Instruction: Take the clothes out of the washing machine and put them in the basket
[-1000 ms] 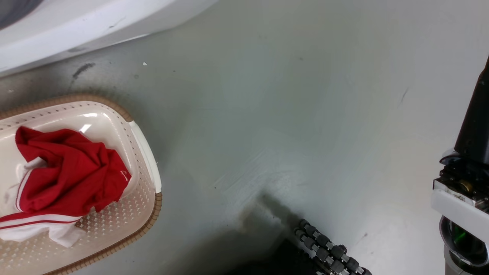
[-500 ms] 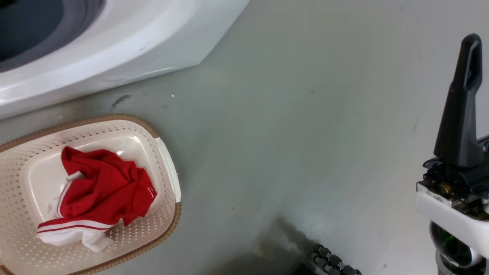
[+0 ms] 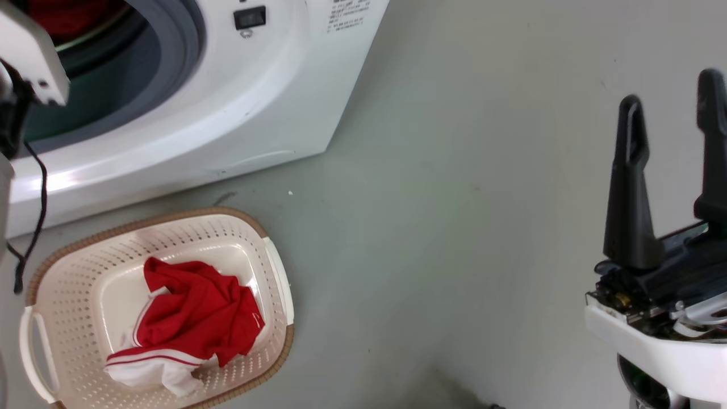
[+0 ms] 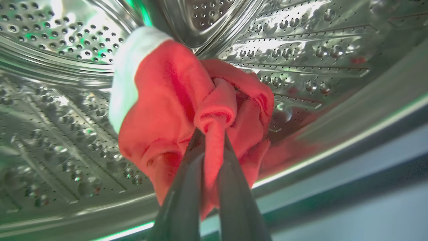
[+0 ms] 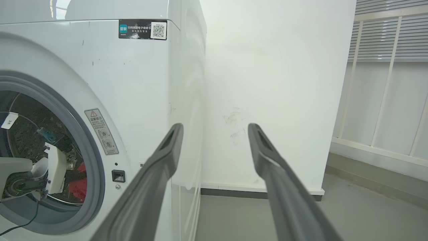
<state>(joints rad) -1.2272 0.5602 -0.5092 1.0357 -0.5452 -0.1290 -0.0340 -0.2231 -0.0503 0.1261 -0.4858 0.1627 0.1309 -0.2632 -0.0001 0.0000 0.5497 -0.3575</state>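
The white washing machine (image 3: pixel 255 113) stands open, its grey-rimmed porthole (image 3: pixel 176 62) at the upper left of the head view. Inside the steel drum (image 4: pixel 67 50), my left gripper (image 4: pixel 213 134) is shut on a fold of a red garment with a white part (image 4: pixel 167 100), which hangs bunched from the fingers. My left wrist (image 3: pixel 28 57) reaches into the porthole. The cream basket (image 3: pixel 170 216) sits on the floor before the machine, with red-and-white clothes (image 3: pixel 193 318) crumpled in it. My right gripper (image 3: pixel 670 91) is open and holds nothing, off to the right of the machine (image 5: pixel 140 83).
Grey floor (image 3: pixel 454 227) stretches between the basket and my right arm. A white wall (image 5: pixel 274 100) rises right of the machine, with a slatted partition (image 5: pixel 384 83) further right. A black cable (image 3: pixel 34 216) hangs from my left arm near the basket.
The head camera has tilted up, so the whole picture slid down: more of the porthole, my left wrist and my second right finger have come into view. The basket's clothes lie as before.
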